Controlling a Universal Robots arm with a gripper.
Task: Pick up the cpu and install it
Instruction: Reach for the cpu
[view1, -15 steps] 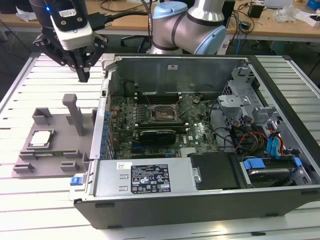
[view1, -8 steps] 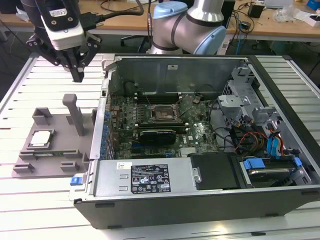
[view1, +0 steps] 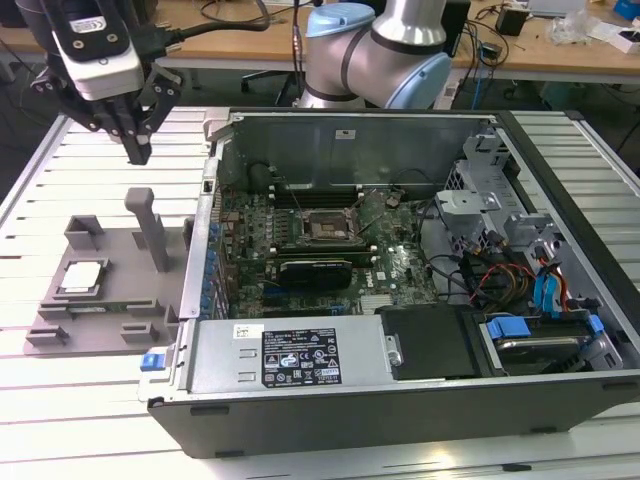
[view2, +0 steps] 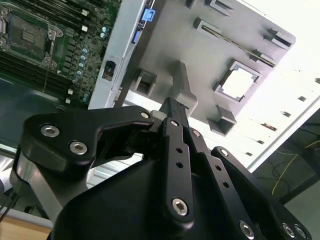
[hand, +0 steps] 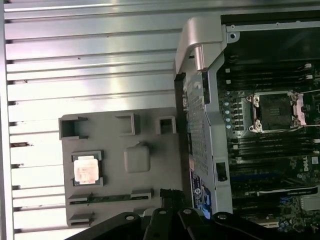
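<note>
Body notes.
Silver arm (view1: 410, 25), pale blue joint caps (view1: 335, 25); black gripper (view1: 137, 150), silver screws (view2: 180, 206), white wrist housing (view1: 95, 55), black cable (view1: 215, 28).

In the exterior view the black-and-white end effector (view1: 138, 153) is cut off by the frame at eleven o'clock. The silver and pale-blue robot arm (view1: 385, 50) is cut off at twelve o'clock, and the open black computer case (view1: 300, 362) is clipped at three o'clock. In the second wrist view the end effector's black linkage hides one corner of the grey plastic tray (view2: 200, 55) and much of the pale slatted metal desk (view2: 299, 87). The small square silvery cpu (hand: 86, 170) glares pale in both wrist views, its top markings too washed out to tell.
</note>
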